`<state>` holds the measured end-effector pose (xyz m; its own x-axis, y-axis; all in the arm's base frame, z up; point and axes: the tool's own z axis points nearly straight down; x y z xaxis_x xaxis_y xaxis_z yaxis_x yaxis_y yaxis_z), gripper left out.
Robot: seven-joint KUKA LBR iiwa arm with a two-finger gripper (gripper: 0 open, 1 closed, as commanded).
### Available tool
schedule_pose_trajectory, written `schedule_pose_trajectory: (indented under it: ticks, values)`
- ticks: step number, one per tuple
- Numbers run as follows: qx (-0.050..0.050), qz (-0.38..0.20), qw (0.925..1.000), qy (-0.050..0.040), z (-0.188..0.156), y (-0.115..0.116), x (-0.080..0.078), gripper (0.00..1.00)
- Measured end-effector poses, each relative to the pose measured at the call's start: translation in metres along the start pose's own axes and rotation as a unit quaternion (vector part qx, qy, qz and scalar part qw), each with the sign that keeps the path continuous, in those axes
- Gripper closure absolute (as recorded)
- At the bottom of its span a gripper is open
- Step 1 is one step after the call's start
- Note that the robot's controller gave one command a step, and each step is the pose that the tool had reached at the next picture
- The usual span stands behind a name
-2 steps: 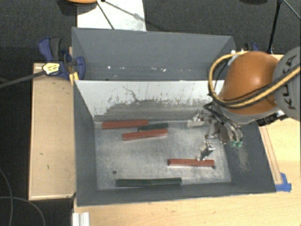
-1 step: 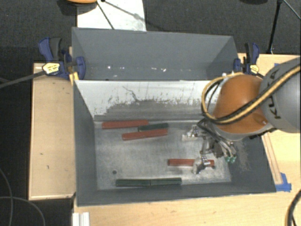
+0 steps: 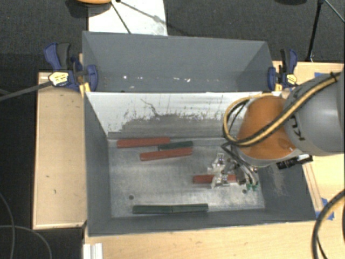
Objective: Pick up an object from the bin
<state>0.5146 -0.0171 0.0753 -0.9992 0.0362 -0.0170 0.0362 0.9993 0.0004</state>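
Note:
My gripper (image 3: 221,176) hangs low at the right side of the bin floor, under the orange cover. Its metal fingers stand right at a short red bar (image 3: 203,179) that lies flat and sticks out to the left of them. Whether the bar sits between the fingers is hidden by the gripper's own body. A small green piece (image 3: 250,186) shows just to the right of the gripper.
Two long red bars (image 3: 143,142) (image 3: 164,154) lie side by side at the back left of the floor, with a dark green bar (image 3: 176,144) between their right ends. A long dark green bar (image 3: 170,209) lies along the front wall.

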Motion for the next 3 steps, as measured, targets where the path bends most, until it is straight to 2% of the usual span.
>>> schedule_pose_trajectory:
  ticks: [2,3]
  values:
    - [0.000,0.000,1.0000,0.0000,-0.001,0.000,0.000,1.00]
    - [0.000,-0.029,0.9996,0.0055,-0.025,0.010,0.015,1.00]
